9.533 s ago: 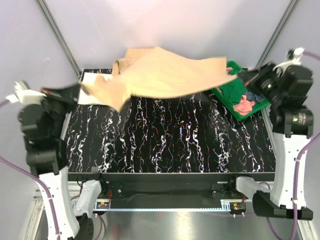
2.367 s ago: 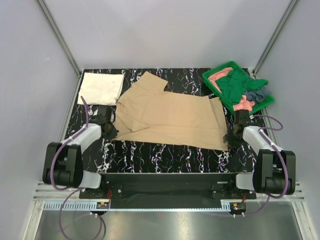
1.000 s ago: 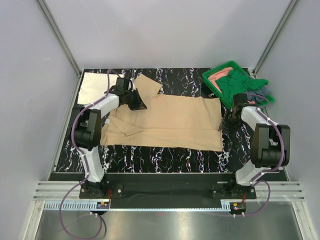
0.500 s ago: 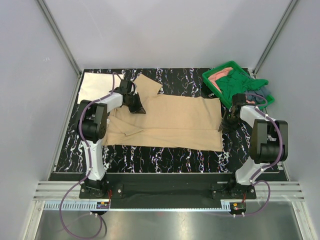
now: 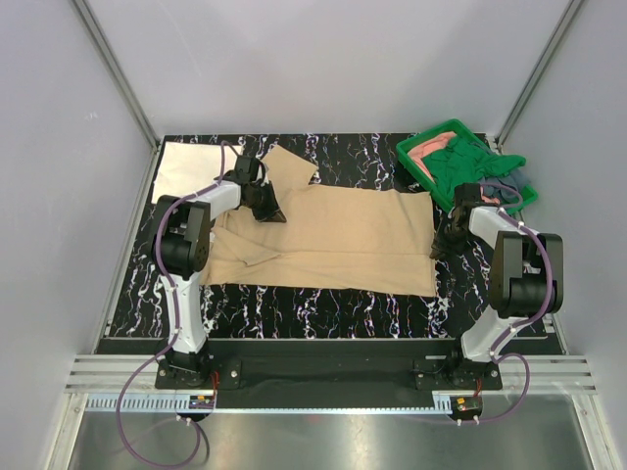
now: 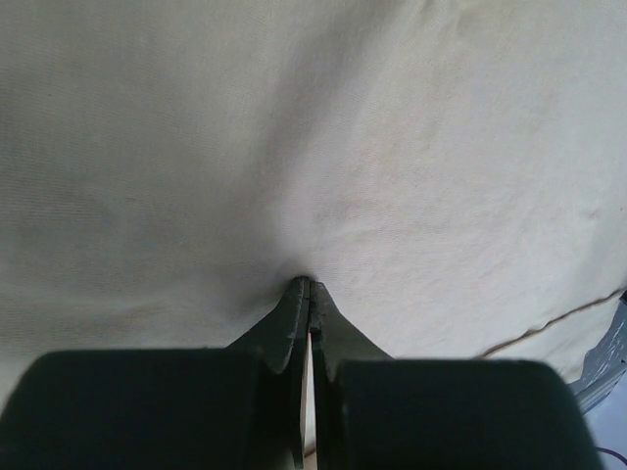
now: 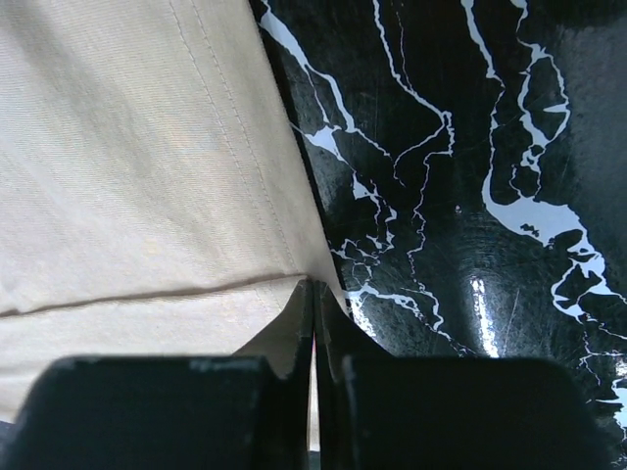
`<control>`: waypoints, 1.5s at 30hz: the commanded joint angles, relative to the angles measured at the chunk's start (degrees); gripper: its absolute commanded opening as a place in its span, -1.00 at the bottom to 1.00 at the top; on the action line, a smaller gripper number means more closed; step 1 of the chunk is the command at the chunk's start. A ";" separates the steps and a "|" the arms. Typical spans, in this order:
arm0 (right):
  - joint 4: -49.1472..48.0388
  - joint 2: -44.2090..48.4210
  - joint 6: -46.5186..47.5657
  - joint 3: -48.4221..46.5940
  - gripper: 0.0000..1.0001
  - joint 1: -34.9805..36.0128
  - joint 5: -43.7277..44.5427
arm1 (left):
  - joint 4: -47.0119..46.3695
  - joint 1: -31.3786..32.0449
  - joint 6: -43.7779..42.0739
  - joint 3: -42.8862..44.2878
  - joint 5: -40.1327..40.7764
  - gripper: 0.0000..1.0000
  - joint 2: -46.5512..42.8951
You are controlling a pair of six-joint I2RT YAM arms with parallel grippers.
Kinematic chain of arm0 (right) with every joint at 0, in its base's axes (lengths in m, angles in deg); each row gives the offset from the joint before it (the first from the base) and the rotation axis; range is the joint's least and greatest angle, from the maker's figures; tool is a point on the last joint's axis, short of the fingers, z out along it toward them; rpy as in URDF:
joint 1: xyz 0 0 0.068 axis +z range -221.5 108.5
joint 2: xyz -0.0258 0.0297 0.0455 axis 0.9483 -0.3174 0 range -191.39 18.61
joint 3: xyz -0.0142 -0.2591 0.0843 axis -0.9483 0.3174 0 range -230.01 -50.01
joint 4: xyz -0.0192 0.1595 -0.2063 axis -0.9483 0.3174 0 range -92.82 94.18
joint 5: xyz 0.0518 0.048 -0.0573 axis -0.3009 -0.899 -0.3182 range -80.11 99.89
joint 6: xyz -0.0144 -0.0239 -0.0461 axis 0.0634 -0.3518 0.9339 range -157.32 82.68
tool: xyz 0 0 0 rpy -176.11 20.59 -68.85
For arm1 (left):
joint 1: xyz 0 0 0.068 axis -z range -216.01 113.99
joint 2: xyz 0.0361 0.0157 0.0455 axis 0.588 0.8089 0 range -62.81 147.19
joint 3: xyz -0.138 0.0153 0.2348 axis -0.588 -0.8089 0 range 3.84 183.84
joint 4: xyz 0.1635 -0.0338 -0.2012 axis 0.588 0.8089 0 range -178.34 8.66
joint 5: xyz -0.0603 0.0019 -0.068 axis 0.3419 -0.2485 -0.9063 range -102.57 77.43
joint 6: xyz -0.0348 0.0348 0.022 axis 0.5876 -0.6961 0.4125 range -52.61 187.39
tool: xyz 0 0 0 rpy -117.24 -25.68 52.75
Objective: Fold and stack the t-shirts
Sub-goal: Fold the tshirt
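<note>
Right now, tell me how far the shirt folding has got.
Done: one cream shirt lies folded at the far left corner. In hand: the tan shirt is spread flat, with the left gripper and right gripper both pinched on it. Left: folding it, plus the heap of shirts in the green tray.

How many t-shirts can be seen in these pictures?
5: a tan one spread mid-table, a cream-white one folded far left, and dark green, salmon-pink and grey-blue ones piled in the tray; more may hide beneath.
</note>
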 commanded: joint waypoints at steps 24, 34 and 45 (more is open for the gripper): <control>-3.86 4.79 2.14 1.24 -0.34 -0.14 -4.65 | 2.44 0.32 -1.69 2.36 1.88 -0.91 4.89; -3.60 3.30 3.46 1.24 -0.32 -0.14 -1.65 | 2.44 0.32 -2.13 2.01 2.05 -0.90 4.89; -3.69 1.27 3.64 1.24 -0.41 -0.14 -1.92 | 2.61 0.32 -2.13 1.92 2.14 -0.90 4.89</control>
